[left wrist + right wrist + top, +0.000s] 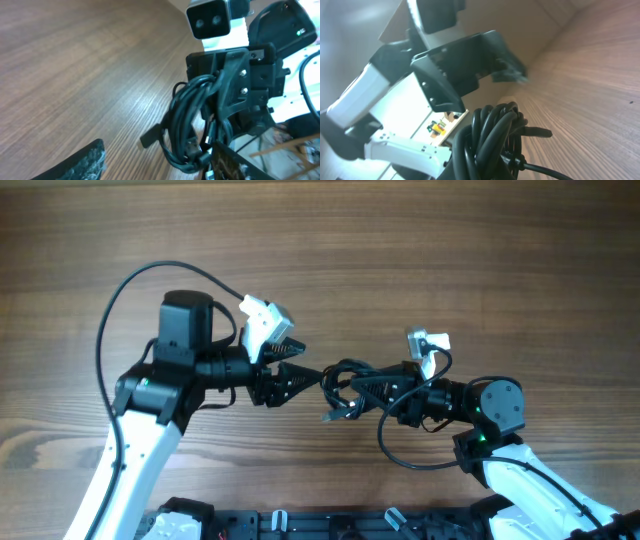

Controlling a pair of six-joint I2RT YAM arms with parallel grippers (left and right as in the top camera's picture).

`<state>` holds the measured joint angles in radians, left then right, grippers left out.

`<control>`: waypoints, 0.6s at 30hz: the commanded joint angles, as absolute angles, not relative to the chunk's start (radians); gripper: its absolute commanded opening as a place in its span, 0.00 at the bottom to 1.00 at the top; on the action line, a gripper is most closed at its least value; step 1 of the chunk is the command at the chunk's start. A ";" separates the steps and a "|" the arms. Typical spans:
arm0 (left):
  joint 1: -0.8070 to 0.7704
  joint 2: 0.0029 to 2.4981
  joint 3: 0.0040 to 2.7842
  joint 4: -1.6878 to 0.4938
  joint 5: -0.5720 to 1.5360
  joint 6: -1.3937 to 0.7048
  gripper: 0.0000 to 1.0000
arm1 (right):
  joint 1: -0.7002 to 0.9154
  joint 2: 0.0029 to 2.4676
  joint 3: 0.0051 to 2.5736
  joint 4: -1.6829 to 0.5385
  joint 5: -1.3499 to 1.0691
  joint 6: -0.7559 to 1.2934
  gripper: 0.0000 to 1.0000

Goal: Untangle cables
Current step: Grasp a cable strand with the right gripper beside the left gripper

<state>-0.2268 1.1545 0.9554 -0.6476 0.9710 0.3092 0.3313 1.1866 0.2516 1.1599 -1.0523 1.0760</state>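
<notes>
Wood table (450, 240), mid-scene: right gripper (362, 389) clenched on bunched cables (343, 380); left gripper (312, 376) released, jaws spread just left of them.

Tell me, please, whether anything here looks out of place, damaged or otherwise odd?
Only the thin black cords: they are bunched in one tangled coil clamped in the right gripper, over the wooden table, with the left gripper open beside them. Nothing looks spilled or broken.
</notes>
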 commanded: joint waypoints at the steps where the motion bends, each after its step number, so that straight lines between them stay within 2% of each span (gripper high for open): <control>1: -0.221 1.233 0.969 -0.645 1.120 0.391 0.72 | 0.335 1.192 0.258 1.170 -1.090 1.074 0.04; 6: -0.221 1.311 0.969 -0.633 1.239 0.416 0.72 | 0.335 1.192 0.258 1.169 -1.089 1.074 0.04; 12: -0.260 1.322 0.969 -0.594 1.275 0.416 0.62 | 0.335 1.202 0.258 1.165 -1.089 1.075 0.04; 14: -0.301 1.322 0.969 -0.570 1.252 0.416 0.48 | 0.335 1.207 0.258 1.166 -1.089 1.076 0.04; 15: -0.319 1.322 0.969 -0.558 1.212 0.416 0.33 | 0.335 1.209 0.258 1.165 -1.089 1.076 0.04; 16: -0.331 1.322 0.969 -0.550 1.170 0.415 0.26 | 0.335 1.212 0.258 1.165 -1.090 1.077 0.04; 18: -0.339 1.322 0.969 -0.546 1.147 0.415 0.26 | 0.335 1.214 0.258 1.165 -1.092 1.077 0.04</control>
